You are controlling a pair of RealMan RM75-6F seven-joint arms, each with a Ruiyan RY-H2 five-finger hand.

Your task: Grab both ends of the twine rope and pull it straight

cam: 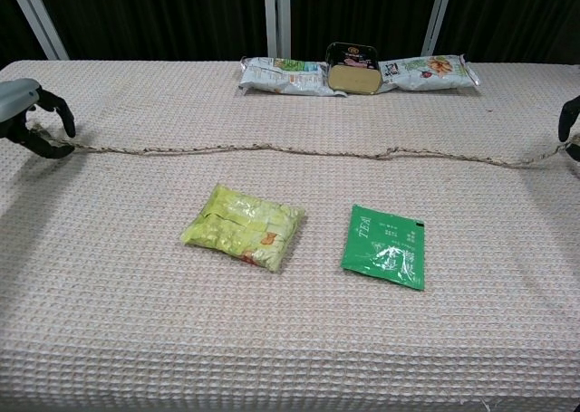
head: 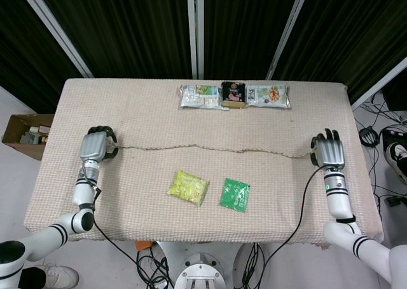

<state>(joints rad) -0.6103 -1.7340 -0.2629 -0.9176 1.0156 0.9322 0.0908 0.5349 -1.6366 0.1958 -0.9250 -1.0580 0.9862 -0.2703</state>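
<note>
The twine rope (head: pixel 210 148) lies across the table in a loose, slightly wavy line, also seen in the chest view as the rope (cam: pixel 272 148). My left hand (head: pixel 95 146) rests at the rope's left end. In the chest view the left hand (cam: pixel 32 122) has its fingers parted, and the twine runs out through the gap. My right hand (head: pixel 327 150) sits at the rope's right end with its fingers spread. Only a dark fingertip of the right hand (cam: pixel 569 122) shows at the chest view's edge.
A yellow-green packet (head: pixel 188 187) and a green tea packet (head: pixel 234 194) lie in front of the rope. Three snack packs (head: pixel 234 95) line the table's far edge. A cardboard box (head: pixel 25 135) stands on the floor to the left.
</note>
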